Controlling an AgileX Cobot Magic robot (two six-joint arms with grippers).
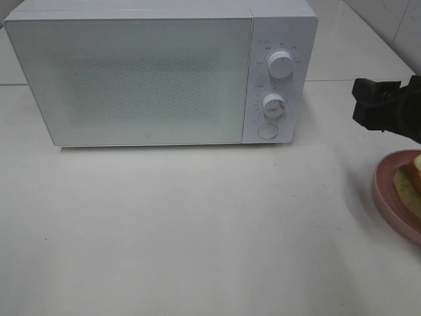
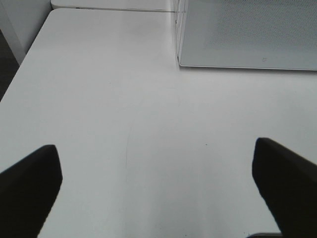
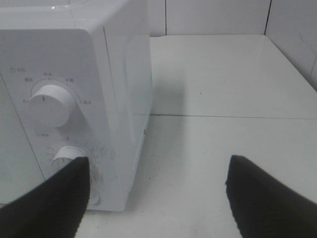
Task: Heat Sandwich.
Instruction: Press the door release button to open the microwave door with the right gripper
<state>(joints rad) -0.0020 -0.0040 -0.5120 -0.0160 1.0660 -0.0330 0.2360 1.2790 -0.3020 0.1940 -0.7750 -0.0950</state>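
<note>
The sandwich (image 1: pixel 409 183), pale bread with tan crust and yellow-green filling, lies on a round pink plate (image 1: pixel 387 195) at the right edge of the exterior view, partly cut off. The white microwave (image 1: pixel 158 72) stands at the back with its door shut. My right gripper (image 3: pixel 158 191) is open and empty, above the table right of the microwave's control panel (image 3: pixel 54 129); its arm (image 1: pixel 388 108) shows behind the plate. My left gripper (image 2: pixel 158 186) is open and empty over bare table left of the microwave's front corner (image 2: pixel 181 62). It is out of the exterior view.
The microwave has two white dials (image 1: pixel 281 66) (image 1: pixel 273 105) and a round button (image 1: pixel 267 131) on its right panel. White tiled wall (image 3: pixel 218 17) stands behind the table. The table's left edge (image 2: pixel 20 74) is near the left gripper.
</note>
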